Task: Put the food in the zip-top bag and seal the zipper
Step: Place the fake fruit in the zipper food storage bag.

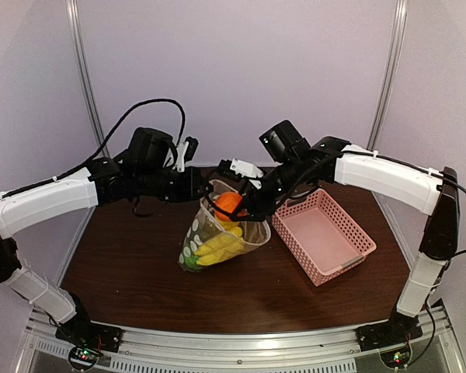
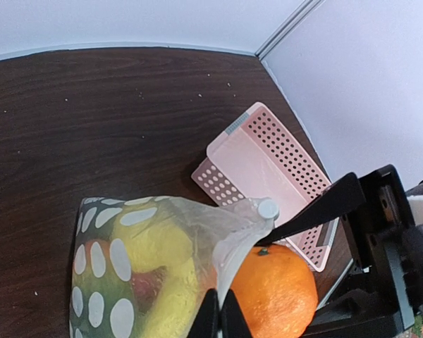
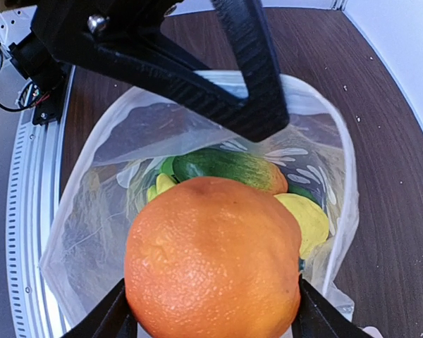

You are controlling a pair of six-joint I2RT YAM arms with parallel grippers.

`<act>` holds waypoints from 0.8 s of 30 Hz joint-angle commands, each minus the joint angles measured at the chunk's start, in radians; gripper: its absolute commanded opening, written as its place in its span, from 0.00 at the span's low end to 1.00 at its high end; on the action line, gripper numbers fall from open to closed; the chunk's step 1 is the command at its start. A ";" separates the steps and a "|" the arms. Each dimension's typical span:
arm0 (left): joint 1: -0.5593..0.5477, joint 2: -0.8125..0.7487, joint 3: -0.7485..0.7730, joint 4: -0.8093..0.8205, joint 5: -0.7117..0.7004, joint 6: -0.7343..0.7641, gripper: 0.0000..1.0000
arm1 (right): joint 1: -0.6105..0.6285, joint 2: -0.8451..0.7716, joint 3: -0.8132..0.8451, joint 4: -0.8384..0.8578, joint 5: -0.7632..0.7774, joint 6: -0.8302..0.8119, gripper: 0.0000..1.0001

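The clear polka-dot zip-top bag (image 1: 217, 242) stands mid-table with its mouth held open. My left gripper (image 2: 220, 317) is shut on the bag's zipper edge (image 2: 233, 264), near the white slider tab (image 2: 268, 208). My right gripper (image 3: 211, 310) is shut on the orange ball (image 3: 213, 257), holding it right over the bag's mouth (image 3: 197, 148). The orange also shows in the top view (image 1: 229, 204) and in the left wrist view (image 2: 276, 290). Inside the bag lie a green vegetable (image 3: 218, 165), a yellow lemon (image 3: 307, 218), bananas (image 1: 217, 247) and a reddish fruit (image 2: 146, 289).
The pink lattice basket (image 1: 324, 233) sits to the right of the bag, with nothing in it, and shows in the left wrist view too (image 2: 264, 165). The dark wood table (image 1: 124, 264) ends at a metal rail along the near edge. White walls enclose the back and sides.
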 commanded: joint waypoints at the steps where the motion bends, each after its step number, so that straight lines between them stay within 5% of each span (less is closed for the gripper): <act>1: 0.006 0.006 0.000 0.047 0.008 0.020 0.00 | 0.039 0.044 0.034 -0.022 0.128 -0.033 0.65; 18: 0.006 0.004 -0.001 0.031 -0.001 0.016 0.00 | 0.063 0.153 0.062 0.062 0.169 -0.036 0.71; 24: 0.005 0.006 -0.003 0.028 -0.004 0.016 0.00 | 0.062 0.177 0.063 0.099 0.169 -0.009 0.80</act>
